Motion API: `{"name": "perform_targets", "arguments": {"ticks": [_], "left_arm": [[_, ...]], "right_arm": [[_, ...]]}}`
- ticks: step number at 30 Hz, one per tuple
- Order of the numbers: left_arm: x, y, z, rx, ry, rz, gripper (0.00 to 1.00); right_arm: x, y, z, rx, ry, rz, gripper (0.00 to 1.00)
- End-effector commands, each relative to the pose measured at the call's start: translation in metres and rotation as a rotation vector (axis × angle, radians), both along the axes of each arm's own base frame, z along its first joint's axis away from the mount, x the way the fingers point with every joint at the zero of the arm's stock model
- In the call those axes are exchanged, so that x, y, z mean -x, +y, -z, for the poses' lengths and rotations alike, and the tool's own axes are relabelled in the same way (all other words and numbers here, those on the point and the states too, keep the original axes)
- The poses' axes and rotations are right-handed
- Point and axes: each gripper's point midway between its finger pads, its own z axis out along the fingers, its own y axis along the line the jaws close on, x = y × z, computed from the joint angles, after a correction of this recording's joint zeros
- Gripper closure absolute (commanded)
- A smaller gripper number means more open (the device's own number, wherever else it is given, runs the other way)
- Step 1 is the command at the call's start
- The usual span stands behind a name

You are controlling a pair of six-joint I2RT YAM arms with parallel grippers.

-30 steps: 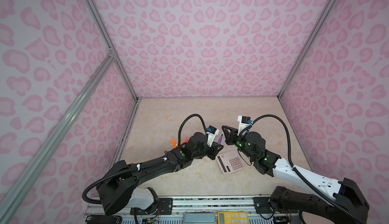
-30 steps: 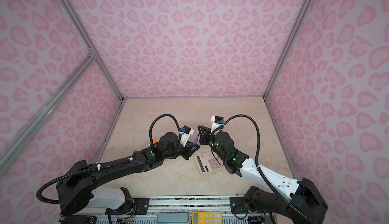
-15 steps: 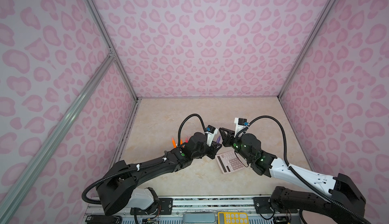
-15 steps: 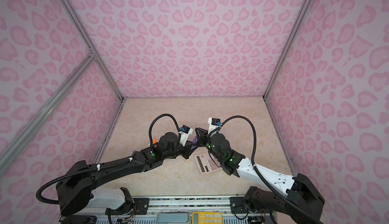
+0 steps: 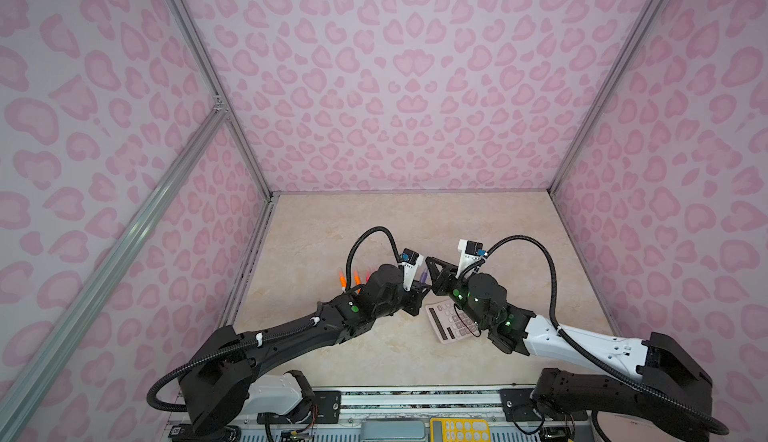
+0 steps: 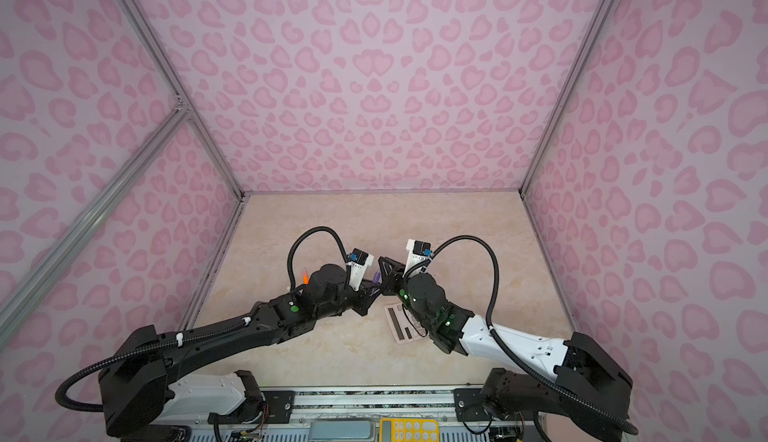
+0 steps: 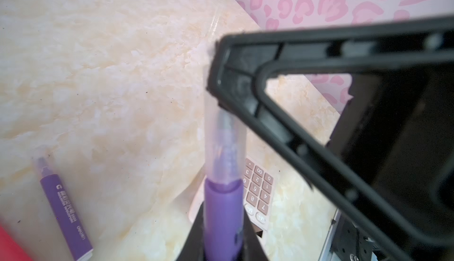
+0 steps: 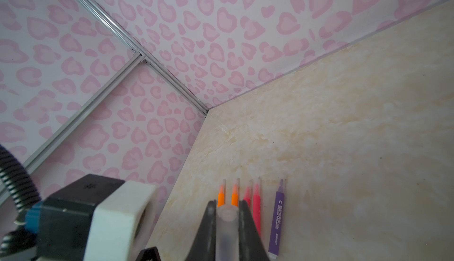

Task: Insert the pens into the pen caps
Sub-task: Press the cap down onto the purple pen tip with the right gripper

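**A:** Which step are we at?

**B:** Capping the last one, I'd judge. The left claw (image 7: 222,245) is clamped on the purple pen (image 7: 222,208). The pen's tip sits partway inside the clear cap (image 7: 224,134), which the right claw (image 8: 227,230) pinches tight.

**A:** And the next move?

**B:** A straight push along the pen's axis until the cap seats. Any tilt could jam it.

**A:** How are the arms posed?

**B:** Both reach out from the near rail and lean inward. The claws meet nose to nose above the table (image 5: 332,219), just past the calculator (image 5: 446,323). Off to the left, five pens (image 8: 256,198) lie in a row, each seemingly capped.
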Motion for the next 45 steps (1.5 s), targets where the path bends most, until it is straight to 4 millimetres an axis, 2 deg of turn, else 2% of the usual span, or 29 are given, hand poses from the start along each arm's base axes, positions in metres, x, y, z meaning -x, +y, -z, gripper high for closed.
{"name": "perform_targets", "arguments": {"ticks": [1,7,13,20,27,30,33,36,39,45], "left_arm": [[-0.023,0.014,-0.012,-0.007,-0.058,-0.142,0.97],[-0.026,0.016,-0.009,-0.018,-0.056,-0.165,0.97],[-0.022,0.014,-0.014,0.004,-0.066,-0.139,0.97],[-0.014,0.007,-0.022,0.034,-0.077,-0.07,0.97],[-0.01,0.001,-0.017,0.032,-0.059,-0.035,0.97],[-0.01,-0.001,-0.016,0.03,-0.053,-0.028,0.97],[-0.01,-0.002,-0.016,0.031,-0.052,-0.025,0.97],[-0.009,-0.003,-0.016,0.032,-0.049,-0.015,0.97],[-0.007,-0.005,-0.014,0.032,-0.044,-0.002,0.97],[-0.005,-0.009,-0.013,0.032,-0.035,0.019,0.97]], "right_arm": [[0.008,0.002,0.018,0.012,0.049,0.013,1.0],[0.017,0.013,0.022,0.027,0.061,0.002,1.0],[0.019,0.014,0.02,0.04,0.047,-0.002,0.99],[0.018,0.013,0.011,0.062,0.009,-0.003,0.77],[0.008,0.002,0.002,0.105,-0.011,0.026,0.47],[0.003,-0.001,-0.001,0.114,-0.015,0.019,0.41],[-0.003,-0.005,-0.001,0.118,-0.006,0.02,0.4],[-0.01,-0.008,0.0,0.114,0.012,0.018,0.45],[-0.016,-0.006,0.002,0.119,0.031,0.003,0.54],[-0.026,0.004,-0.002,0.138,0.046,-0.037,0.56]]}}
